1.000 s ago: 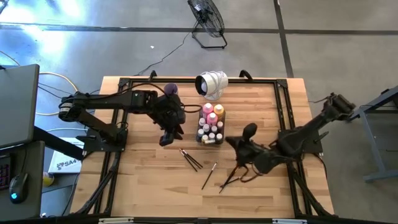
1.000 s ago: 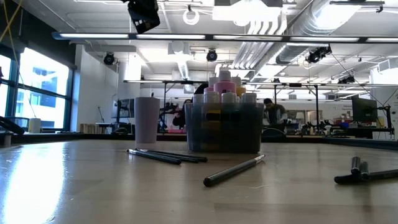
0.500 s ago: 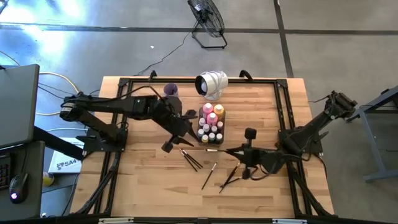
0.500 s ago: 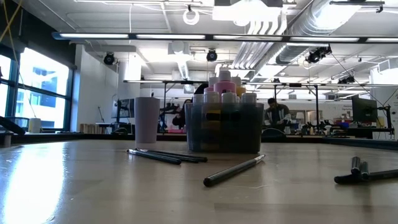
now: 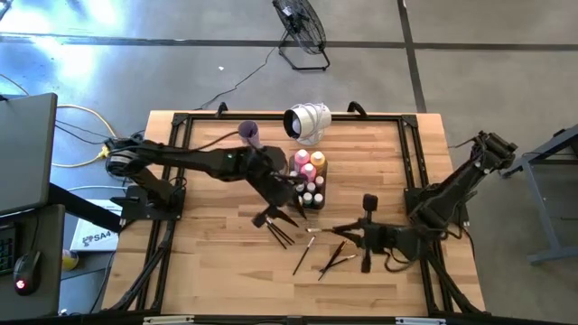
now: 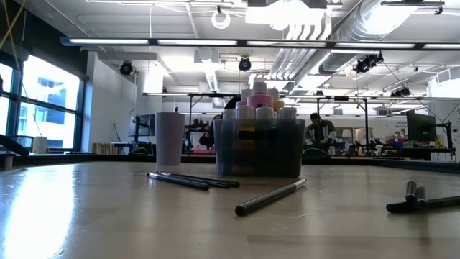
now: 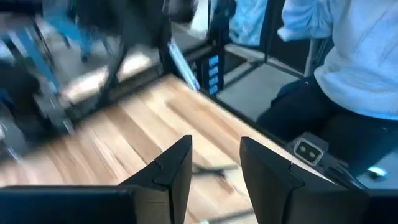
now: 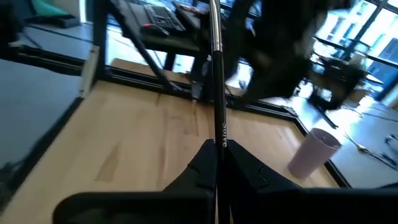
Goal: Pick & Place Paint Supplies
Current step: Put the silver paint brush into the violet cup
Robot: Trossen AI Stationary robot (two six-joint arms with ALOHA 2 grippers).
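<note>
**Right claw pinches a brush while left claw hangs over the loose ones**

While the clear tray (image 5: 307, 185) of paint bottles (image 5: 309, 165) stands near the middle of the wooden table (image 5: 208, 262), both arms have their claws close to it. On the tray's front right side, the right gripper (image 5: 336, 229) is clamped tight on one thin paintbrush (image 5: 316, 229), which sticks out of the closed fingers toward the tray. The right wrist view shows the same grip: the brush's dark handle (image 8: 216, 93) runs straight out from between the pressed-together fingers (image 8: 239, 165), with the lilac cup (image 8: 314, 151) farther off.

Reaching across from the tray's left, the left gripper (image 5: 268, 217) hangs just in front of the tray, above the tray-side ends of a small bunch of dark paintbrushes (image 5: 282, 233) lying on the wood. Its two fingers (image 7: 171, 171) stand partly apart with bare table showing between them, and nothing is held. A person in a light top (image 7: 348, 50) sits beyond the table in that wrist view.

Further brushes lie loose in front of the tray: one slanted brush (image 5: 302, 256), and a pair (image 5: 336, 261) just beside the right arm. From table height, the tray (image 6: 259, 147) with its pink and white caps stands behind the lying brushes (image 6: 192, 180), the lilac cup (image 6: 170, 138) to its left.
</note>
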